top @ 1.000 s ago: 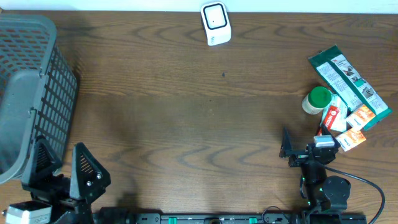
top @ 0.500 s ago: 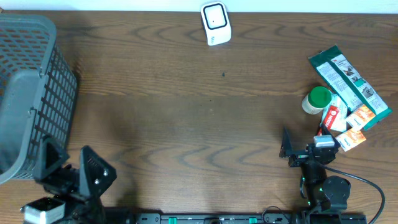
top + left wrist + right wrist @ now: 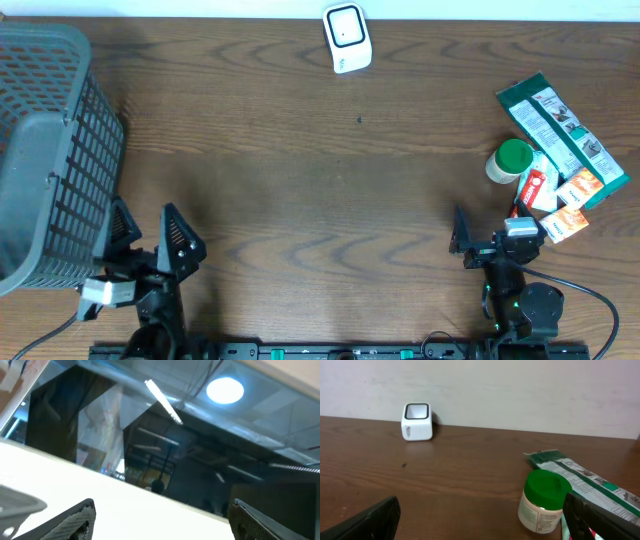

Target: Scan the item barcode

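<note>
The items lie in a heap at the right: a white jar with a green lid (image 3: 511, 160) (image 3: 543, 503), a long green packet (image 3: 560, 125) (image 3: 580, 476) and small orange and red boxes (image 3: 562, 205). A white barcode scanner (image 3: 346, 38) (image 3: 417, 422) stands at the far edge. My right gripper (image 3: 490, 236) (image 3: 482, 521) is open and empty, low over the table, just in front of the jar. My left gripper (image 3: 150, 238) (image 3: 162, 522) is open and empty at the front left. Its camera points upward at a wall and ceiling lights.
A large grey mesh basket (image 3: 50, 150) fills the left side, close beside the left arm. A cable (image 3: 590, 300) runs from the right arm's base near the front edge. Bare wood table (image 3: 320, 180) lies between the arms and the scanner.
The left arm has swung to the right, away from the front left corner, with its jaws still wide. The right arm and the items have not moved.
</note>
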{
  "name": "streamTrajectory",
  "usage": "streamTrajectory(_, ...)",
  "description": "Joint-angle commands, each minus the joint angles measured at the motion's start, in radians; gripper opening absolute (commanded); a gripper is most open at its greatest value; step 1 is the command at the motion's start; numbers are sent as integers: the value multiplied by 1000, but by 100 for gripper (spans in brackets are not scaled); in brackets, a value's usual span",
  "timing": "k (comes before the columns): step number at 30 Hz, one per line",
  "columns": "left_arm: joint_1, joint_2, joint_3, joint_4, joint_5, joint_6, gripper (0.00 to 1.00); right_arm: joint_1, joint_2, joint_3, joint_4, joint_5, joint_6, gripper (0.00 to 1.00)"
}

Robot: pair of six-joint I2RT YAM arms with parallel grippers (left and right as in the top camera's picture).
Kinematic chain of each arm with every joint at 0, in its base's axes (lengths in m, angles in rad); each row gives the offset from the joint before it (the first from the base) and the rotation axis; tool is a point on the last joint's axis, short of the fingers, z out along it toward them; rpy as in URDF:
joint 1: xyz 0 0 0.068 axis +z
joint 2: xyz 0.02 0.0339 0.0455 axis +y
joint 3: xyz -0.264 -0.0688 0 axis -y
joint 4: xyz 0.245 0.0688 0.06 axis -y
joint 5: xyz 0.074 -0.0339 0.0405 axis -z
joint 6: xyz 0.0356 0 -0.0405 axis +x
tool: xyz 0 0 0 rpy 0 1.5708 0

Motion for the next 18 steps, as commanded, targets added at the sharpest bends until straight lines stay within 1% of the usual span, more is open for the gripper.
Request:
streamTrajectory(1, -3, -9, -24, -45, -10, 13, 85, -4, -6, -1, -4, 9, 13, 99)
streamTrajectory(7, 14, -9, -24, -213, -10, 13, 85, -4, -6, -1, -4, 10, 13, 99)
streamTrajectory(9, 26, -9, -24, -304, -10, 13, 85, -4, -6, -1, -4, 9, 13, 99)
streamTrajectory(10, 32, -9, -24, -420, -11, 14, 85, -4, -6, -1, -4, 9, 13, 99)
streamTrajectory(12, 32, -9, -24, -538, -40, 14, 85, -4, -6, -1, -4, 9, 13, 99)
streamTrajectory(16, 32, -9, -24, -670, -74, 15, 85, -4, -6, -1, -4, 9, 13, 99)
streamTrajectory(18, 32, -9, -24, -730, -89, 36, 85, -4, -6, -1, -4, 9, 13, 99)
